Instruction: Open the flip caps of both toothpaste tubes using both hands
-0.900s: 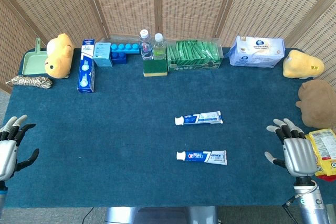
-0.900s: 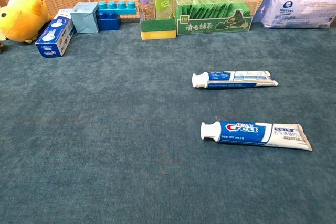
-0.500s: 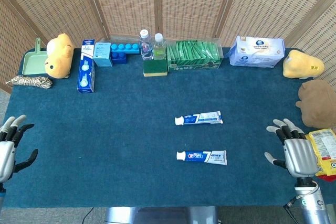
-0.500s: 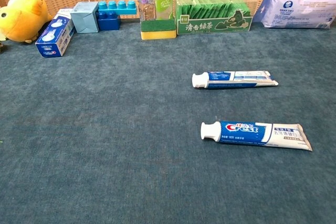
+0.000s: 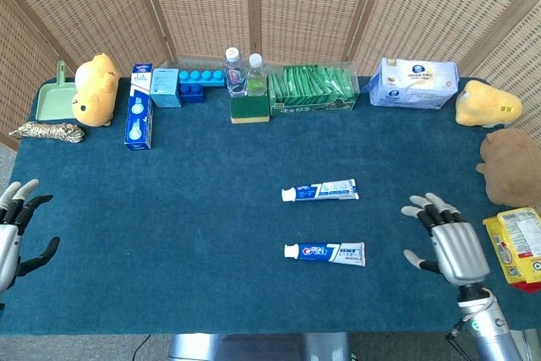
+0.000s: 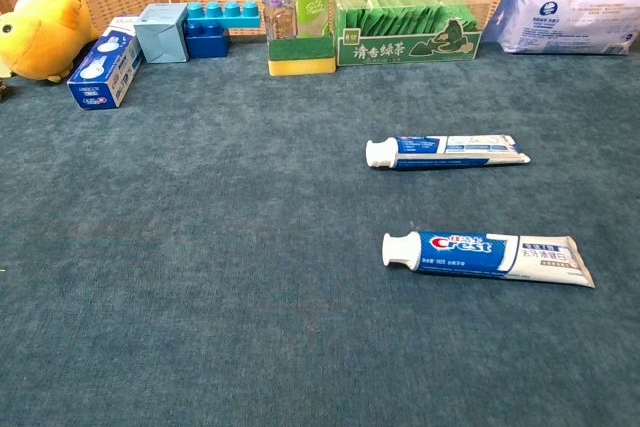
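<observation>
Two toothpaste tubes lie flat on the blue table cover (image 5: 169, 209), both with white caps pointing toward my left side and crimped ends toward my right. The far tube (image 5: 319, 190) sits near the centre of the cover; the near tube (image 5: 325, 252), printed with a blue and red logo, lies closer to me and roughly parallel, well apart from the far one. In the chest view the far tube (image 6: 447, 151) and near tube (image 6: 488, 256) show the same layout. Both caps appear closed.

My right hand (image 5: 448, 238) is over the cover to the right of the near tube, palm down, fingers spread and extended, holding nothing and not touching either tube. My left hand (image 5: 15, 230) is at the left edge of the cover, fingers apart, holding nothing, well apart from both tubes. Neither hand appears in the chest view.

Along the far edge of the cover: a green dustpan (image 5: 51, 99), a yellow plush toy (image 5: 94, 89), a coil of rope (image 5: 47, 131), a blue light bulb carton (image 5: 139, 117), blue building blocks (image 5: 199, 82), two bottles (image 5: 245, 72) behind a sponge (image 5: 250, 108), a box of green packets (image 5: 311, 90) and a white wipes pack (image 5: 413, 84). On my right side sit a second yellow plush (image 5: 487, 105), a brown plush (image 5: 510, 158) and a yellow snack bag (image 5: 516, 247) just beside my right hand.
</observation>
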### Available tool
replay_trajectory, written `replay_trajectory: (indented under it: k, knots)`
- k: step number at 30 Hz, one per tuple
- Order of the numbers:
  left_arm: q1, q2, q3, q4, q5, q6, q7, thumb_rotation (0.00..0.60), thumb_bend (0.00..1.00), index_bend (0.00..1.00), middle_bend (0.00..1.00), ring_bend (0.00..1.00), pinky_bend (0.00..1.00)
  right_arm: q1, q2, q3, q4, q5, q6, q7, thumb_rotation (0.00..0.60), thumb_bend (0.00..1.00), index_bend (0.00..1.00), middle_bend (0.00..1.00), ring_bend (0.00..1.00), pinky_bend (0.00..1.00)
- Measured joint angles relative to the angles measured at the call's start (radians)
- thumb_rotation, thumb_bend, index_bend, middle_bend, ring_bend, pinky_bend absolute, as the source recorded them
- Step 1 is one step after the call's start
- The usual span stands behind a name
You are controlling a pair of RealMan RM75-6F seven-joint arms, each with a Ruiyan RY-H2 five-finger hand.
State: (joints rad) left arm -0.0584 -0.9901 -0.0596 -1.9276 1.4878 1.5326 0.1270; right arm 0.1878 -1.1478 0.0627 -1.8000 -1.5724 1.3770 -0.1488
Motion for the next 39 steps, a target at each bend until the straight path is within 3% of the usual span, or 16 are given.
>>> replay_trajectory:
  k: [13,26,39]
  knots:
    - [-0.045,0.017,-0.019,-0.009,-0.014,-0.058,-0.003,0.6,0.3,0.2,0.09,0.05,0.11,0.077,-0.096,-0.023,-0.071,0.011,-0.14,-0.186,0.6,0.18,0.27,0.22,0.13,0.23]
    - [-0.077,0.001,-0.026,0.026,-0.049,-0.108,-0.013,0.6,0.3,0.2,0.09,0.05,0.11,0.137,-0.291,-0.014,-0.05,0.206,-0.229,-0.512,0.6,0.18,0.27,0.21,0.12,0.23]
    - [-0.082,-0.002,-0.022,0.046,-0.058,-0.116,-0.031,0.6,0.3,0.2,0.08,0.05,0.12,0.191,-0.379,0.008,-0.015,0.328,-0.254,-0.611,0.6,0.18,0.3,0.21,0.11,0.23]
